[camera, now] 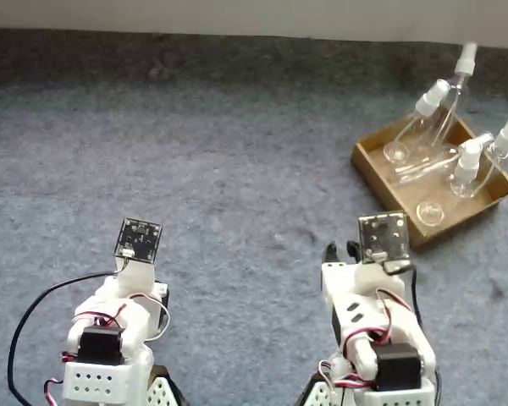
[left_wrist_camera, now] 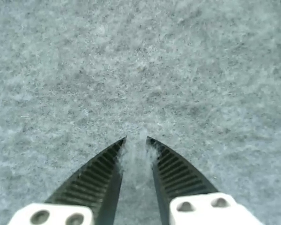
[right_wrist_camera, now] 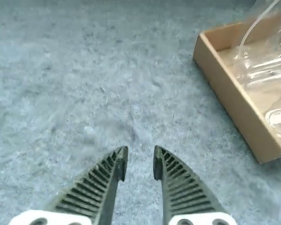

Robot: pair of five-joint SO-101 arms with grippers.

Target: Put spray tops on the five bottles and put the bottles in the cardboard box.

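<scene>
Right pincer (right_wrist_camera: 139, 159), barely parted and empty, sits nearer than left pincer (left_wrist_camera: 136, 139), likewise, to the cardboard box (camera: 379, 190) lying far-right, bottles (camera: 466, 179) inside.

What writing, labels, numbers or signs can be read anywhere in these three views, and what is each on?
No readable text in any view.
cardboard box: plain brown walls, no print seen.
bottles: clear, with no label visible.
dark boards on the arms' wrists: any markings are too small to read.
grey carpet: no marks or signs.
</scene>
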